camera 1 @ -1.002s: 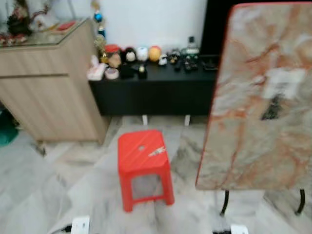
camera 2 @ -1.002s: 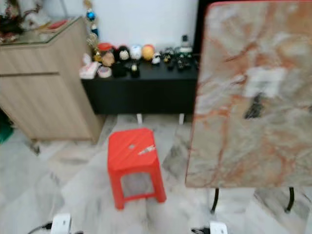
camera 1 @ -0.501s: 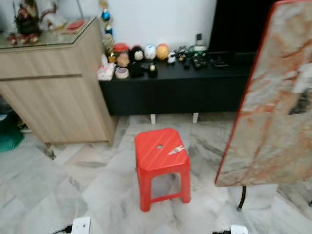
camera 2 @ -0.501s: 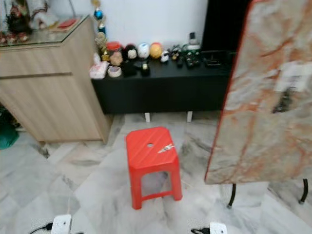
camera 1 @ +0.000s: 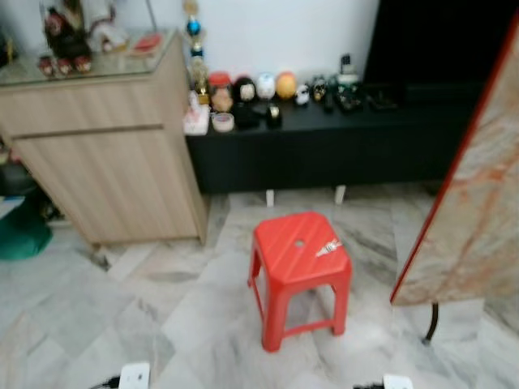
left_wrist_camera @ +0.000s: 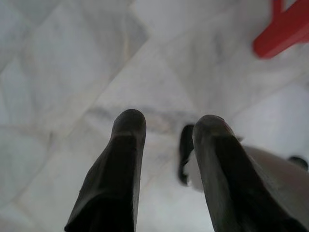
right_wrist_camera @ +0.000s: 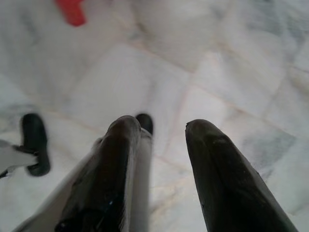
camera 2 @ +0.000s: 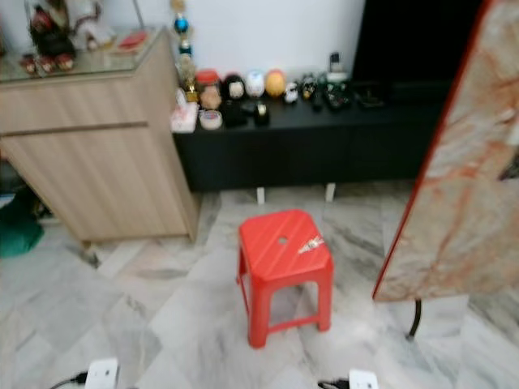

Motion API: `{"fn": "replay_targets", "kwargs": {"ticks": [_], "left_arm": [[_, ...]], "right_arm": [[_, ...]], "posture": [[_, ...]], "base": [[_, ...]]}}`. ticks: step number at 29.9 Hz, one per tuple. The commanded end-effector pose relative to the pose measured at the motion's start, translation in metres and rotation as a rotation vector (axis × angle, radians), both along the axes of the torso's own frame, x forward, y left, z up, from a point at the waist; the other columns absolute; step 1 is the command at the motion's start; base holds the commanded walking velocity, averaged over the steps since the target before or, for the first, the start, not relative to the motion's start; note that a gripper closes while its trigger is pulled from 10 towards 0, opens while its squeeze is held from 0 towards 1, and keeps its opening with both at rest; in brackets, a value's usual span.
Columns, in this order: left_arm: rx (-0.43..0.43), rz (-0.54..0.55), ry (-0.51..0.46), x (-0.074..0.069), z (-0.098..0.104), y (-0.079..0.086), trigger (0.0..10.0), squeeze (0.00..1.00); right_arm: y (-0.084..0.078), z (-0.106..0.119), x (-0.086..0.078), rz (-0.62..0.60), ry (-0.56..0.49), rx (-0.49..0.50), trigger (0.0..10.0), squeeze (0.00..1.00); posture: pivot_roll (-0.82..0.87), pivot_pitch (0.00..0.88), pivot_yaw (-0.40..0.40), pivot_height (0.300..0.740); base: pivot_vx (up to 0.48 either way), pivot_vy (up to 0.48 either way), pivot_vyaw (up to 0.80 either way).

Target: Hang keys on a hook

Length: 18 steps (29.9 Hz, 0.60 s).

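Observation:
A small bunch of keys lies on the right side of the top of a red plastic stool, which stands on the marble floor before me. The same keys show in the right eye view. My left gripper hangs over the floor tiles, open and empty, with a red stool leg at the frame's corner. My right gripper also hangs over the floor, open with nothing between its fingers. No hook can be made out.
A wooden cabinet stands at the left. A low black sideboard with several small figurines runs along the back wall. A tilted marble-patterned table top with a red rim stands at the right on black legs.
The whole picture has slid to the right, so the camera has turned left. The marble table top has slipped toward the right edge. The keys stay on the stool.

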<state>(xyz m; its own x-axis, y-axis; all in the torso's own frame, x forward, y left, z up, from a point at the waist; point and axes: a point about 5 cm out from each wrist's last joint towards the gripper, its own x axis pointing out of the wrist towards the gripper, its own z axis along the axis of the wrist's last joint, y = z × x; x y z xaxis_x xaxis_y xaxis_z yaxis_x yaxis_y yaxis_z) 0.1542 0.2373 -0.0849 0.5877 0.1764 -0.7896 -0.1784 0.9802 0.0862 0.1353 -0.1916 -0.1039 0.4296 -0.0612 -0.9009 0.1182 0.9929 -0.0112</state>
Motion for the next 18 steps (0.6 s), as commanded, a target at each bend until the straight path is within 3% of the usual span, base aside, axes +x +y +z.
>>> {"fn": "replay_targets", "kwargs": {"ticks": [1,18], "left_arm": [[0.002,0.004,0.016,-0.0028,-0.0011,0.0012,10.0,0.0],[-0.009,-0.019,0.017,-0.0005,-0.0001,0.0019,10.0,0.0]], "right_arm": [[-0.0008,0.0007,0.0018,-0.005,-0.007,0.001,10.0,0.0],[0.001,0.0013,0.0039,-0.035,-0.024,0.02,10.0,0.0]], "posture": [[0.03,0.0,0.006,0.74],[0.02,0.0,0.021,0.74]], "base": [[0.0,0.0,0.0],[0.0,0.0,0.0]]}}
